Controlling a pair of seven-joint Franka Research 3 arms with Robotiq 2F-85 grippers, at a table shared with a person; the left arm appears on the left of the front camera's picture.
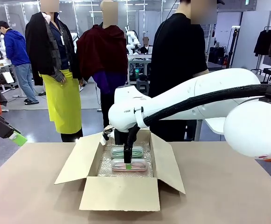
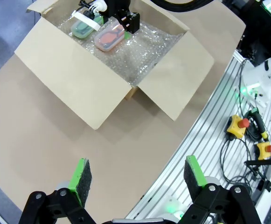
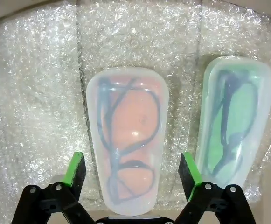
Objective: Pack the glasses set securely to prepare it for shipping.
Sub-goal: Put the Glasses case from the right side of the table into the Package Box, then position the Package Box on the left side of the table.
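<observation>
In the front view, the right gripper (image 1: 128, 162) was seen lowered into an open brown cardboard box (image 1: 121, 193) at the table's middle. Its jaws were spread over the pale pink glasses case (image 1: 136, 166). The mint green glasses case (image 1: 127, 151) lay just beyond, at 12 o'clock, on crinkled bubble wrap (image 1: 105, 167). The left gripper (image 1: 14, 135) was held at 9 o'clock, off the table's edge; its jaw width could not be told there.

In the left wrist view, the left gripper (image 2: 137, 175) was shown with jaws wide and nothing between the green pads (image 2: 80, 175), above the bare brown table (image 2: 32, 140). The box (image 2: 70, 70) was seen at 12 o'clock, both cases side by side inside.

In the right wrist view, the right gripper (image 3: 133, 170) was shown wide open, straddling the near rounded end of the pink case (image 3: 127, 140) with a gap at each side. The translucent lid revealed dark-framed spectacles. The mint case (image 3: 231, 126), equally smooth and oblong, lay at 3 o'clock, just beside one pad (image 3: 189, 170). Bubble wrap (image 3: 32, 93) lined the floor.
</observation>
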